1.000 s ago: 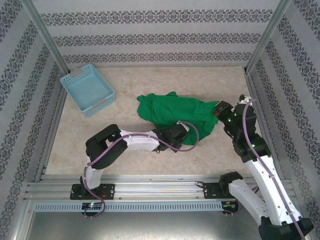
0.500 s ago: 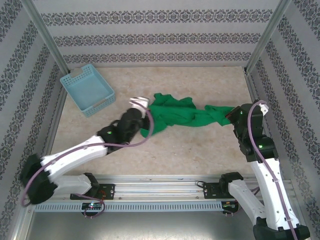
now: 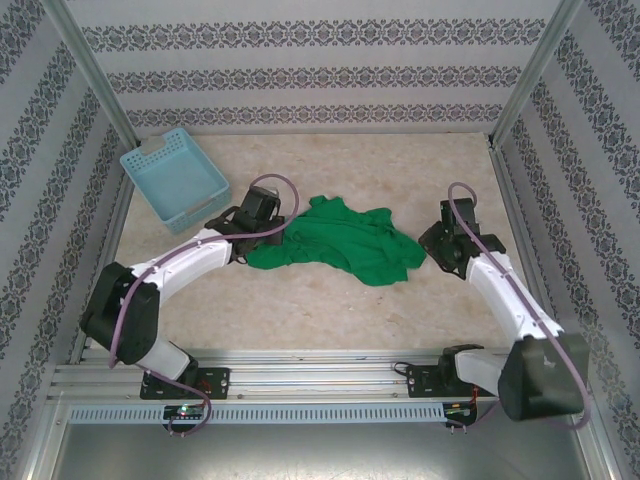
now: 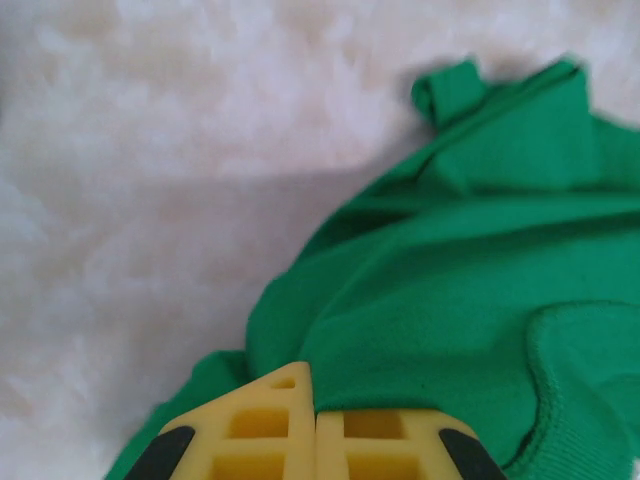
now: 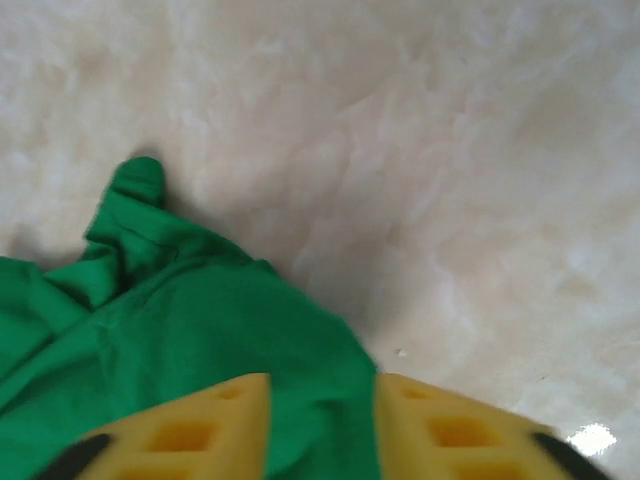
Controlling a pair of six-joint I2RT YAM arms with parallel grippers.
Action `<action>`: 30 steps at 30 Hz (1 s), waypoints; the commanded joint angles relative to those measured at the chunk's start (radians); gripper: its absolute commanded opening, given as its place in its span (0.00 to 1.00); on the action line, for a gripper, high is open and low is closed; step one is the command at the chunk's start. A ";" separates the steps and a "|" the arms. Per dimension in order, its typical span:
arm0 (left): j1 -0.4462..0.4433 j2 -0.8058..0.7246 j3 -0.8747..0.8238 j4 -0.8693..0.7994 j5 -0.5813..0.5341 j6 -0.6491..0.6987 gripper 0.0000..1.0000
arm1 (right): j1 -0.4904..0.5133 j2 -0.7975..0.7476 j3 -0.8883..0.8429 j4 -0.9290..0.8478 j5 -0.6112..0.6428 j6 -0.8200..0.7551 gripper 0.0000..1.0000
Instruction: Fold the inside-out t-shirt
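Right now the inside-out t-shirt (image 3: 338, 240) lies bunched in a loose heap near the middle of the table (image 3: 350, 305), spread wider than it is deep and heavily creased. None of it is flat, and its folds overlap.

The left gripper (image 4: 312, 400) is at the heap's left end. In the left wrist view its 2 yellow fingers (image 4: 265, 425) are pressed together with no gap between them, and green cloth is gathered right at their tips, so the jaws are clamped on a thin fold of the shirt's edge. A curved ribbed edge (image 4: 535, 385) of the shirt shows just right of the fingers.

The right gripper (image 5: 320, 390) is at the heap's right end. Its 2 fingers stand apart, about half spread, with a lobe of green cloth lying in the gap between them. The pads are not pinching that cloth.

A light blue basket (image 3: 175, 178) sits at the table's far left corner, well apart from the shirt.
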 commanded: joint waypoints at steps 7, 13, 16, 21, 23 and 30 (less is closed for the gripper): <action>0.008 -0.069 -0.034 -0.018 -0.019 0.002 0.00 | 0.102 -0.021 0.102 -0.103 0.018 -0.370 0.68; 0.007 -0.070 -0.039 0.011 -0.031 -0.005 0.00 | 0.335 0.034 0.058 -0.061 0.036 -0.387 0.64; 0.007 -0.067 -0.032 0.006 -0.031 -0.004 0.00 | 0.388 0.111 0.046 0.000 0.021 -0.356 0.64; 0.007 -0.090 -0.039 0.000 -0.045 -0.004 0.00 | 0.406 0.314 0.136 -0.066 0.162 -0.334 0.74; 0.007 -0.104 -0.048 -0.001 -0.058 -0.005 0.00 | 0.376 0.398 0.169 -0.111 0.237 -0.325 0.75; 0.011 -0.163 -0.079 -0.014 -0.106 0.002 0.00 | 0.108 0.382 0.115 -0.126 0.243 -0.306 0.65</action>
